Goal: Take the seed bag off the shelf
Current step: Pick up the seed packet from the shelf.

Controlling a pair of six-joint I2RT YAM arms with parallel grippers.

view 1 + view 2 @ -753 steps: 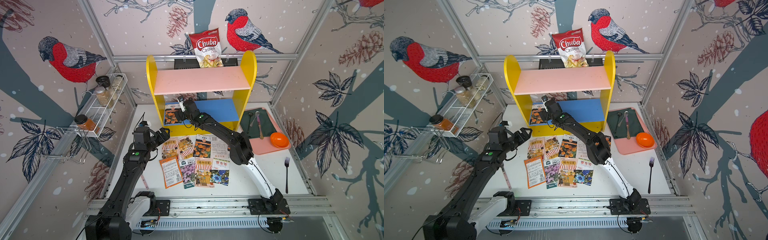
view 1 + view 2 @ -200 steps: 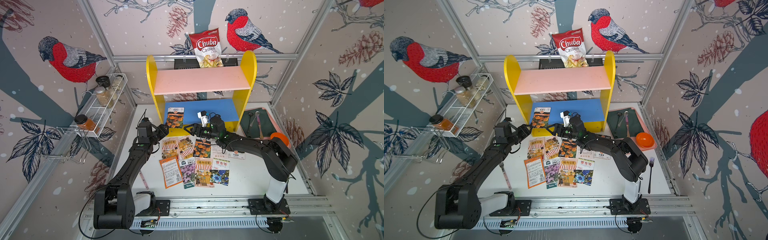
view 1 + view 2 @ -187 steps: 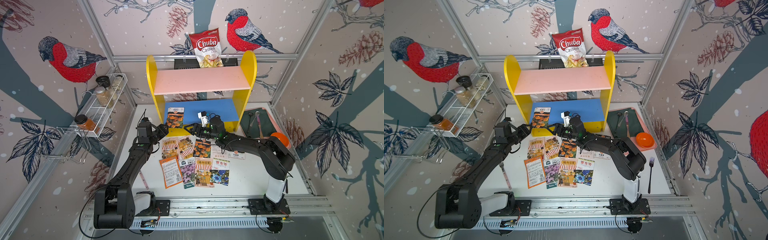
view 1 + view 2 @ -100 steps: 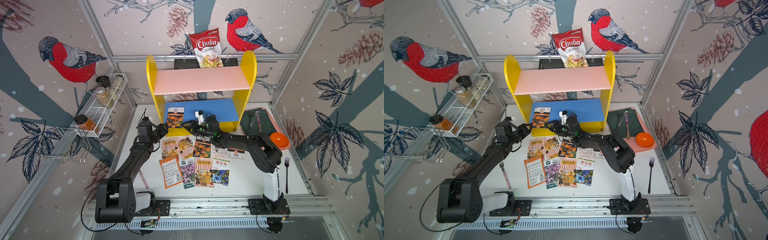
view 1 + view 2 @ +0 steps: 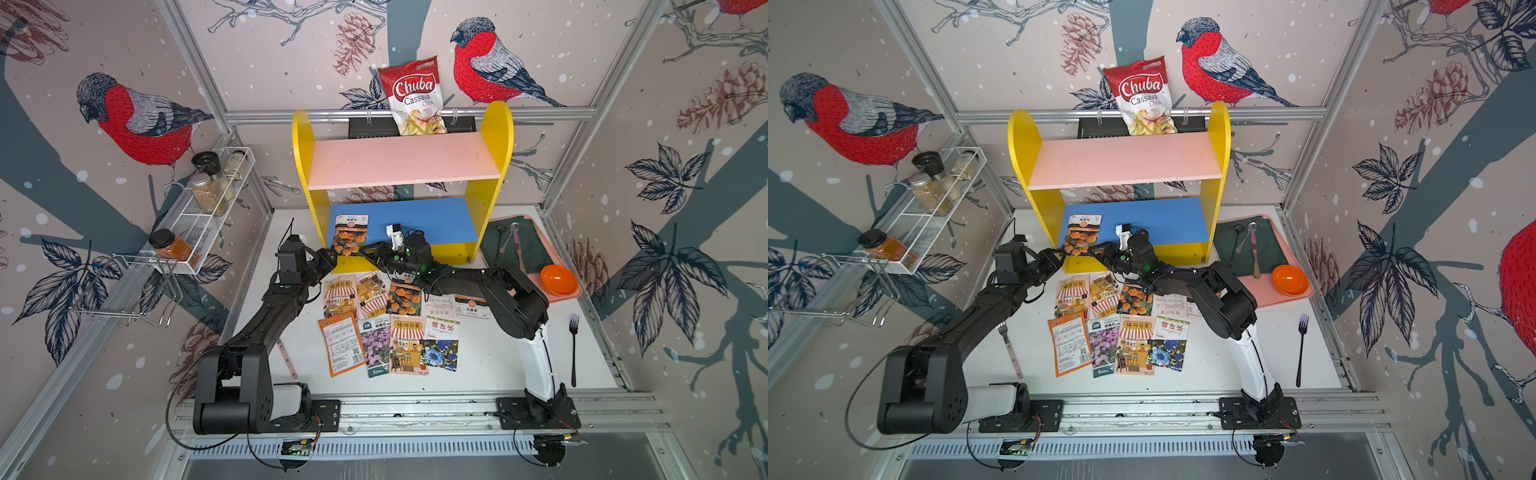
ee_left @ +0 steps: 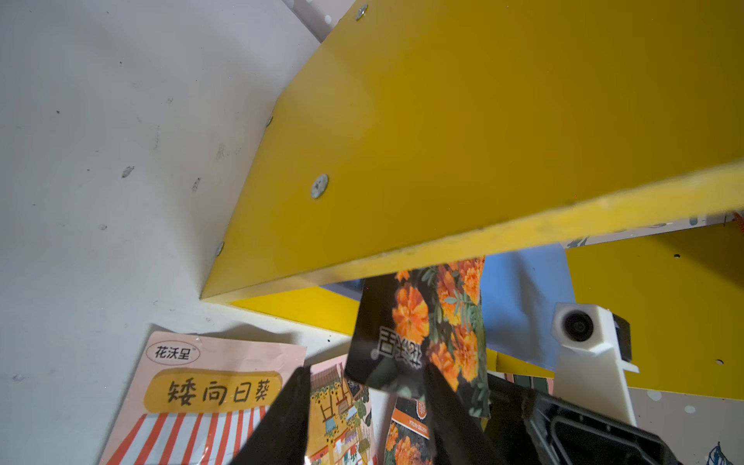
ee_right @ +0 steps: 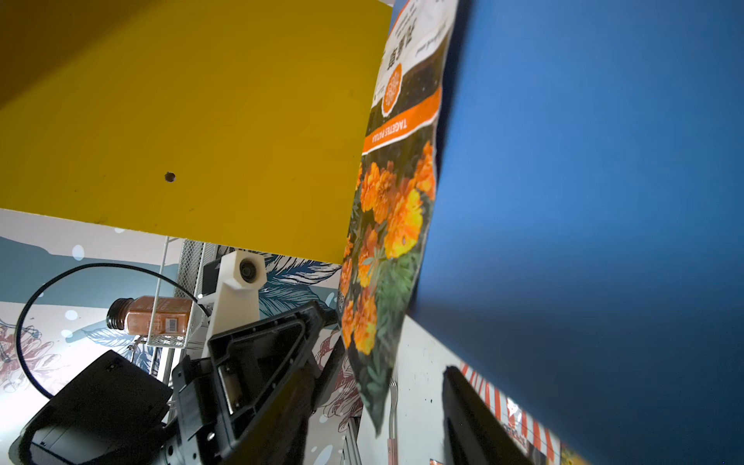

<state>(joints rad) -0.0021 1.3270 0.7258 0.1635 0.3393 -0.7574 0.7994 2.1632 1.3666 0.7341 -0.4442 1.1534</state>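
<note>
The seed bag [image 5: 349, 233], dark with orange marigolds, lies at the left end of the shelf's blue lower board [image 5: 436, 220] and overhangs its front edge, beside the yellow side panel [image 5: 305, 174]. My left gripper [image 5: 330, 262] sits just below that overhanging end. In the left wrist view it [image 6: 366, 406] is open, with the seed bag's [image 6: 406, 338] lower corner between its fingers. My right gripper [image 5: 370, 252] reaches in from the right. In the right wrist view it [image 7: 378, 418] is open too, and the seed bag's [image 7: 386, 225] tip hangs between its fingers.
Several seed packets [image 5: 386, 320] lie spread on the table before the shelf. A chips bag [image 5: 415, 95] stands behind the pink upper board [image 5: 403, 160]. A wire rack [image 5: 208, 208] with jars hangs at left; a tray [image 5: 536, 222] with an orange bowl [image 5: 559, 279] and a black fork [image 5: 573, 349] lie right.
Both grippers' jaws have narrowed. The right gripper has moved forward to the bag's overhanging end, opposite the left gripper. The bag has slid forward, out over the shelf's front edge.
</note>
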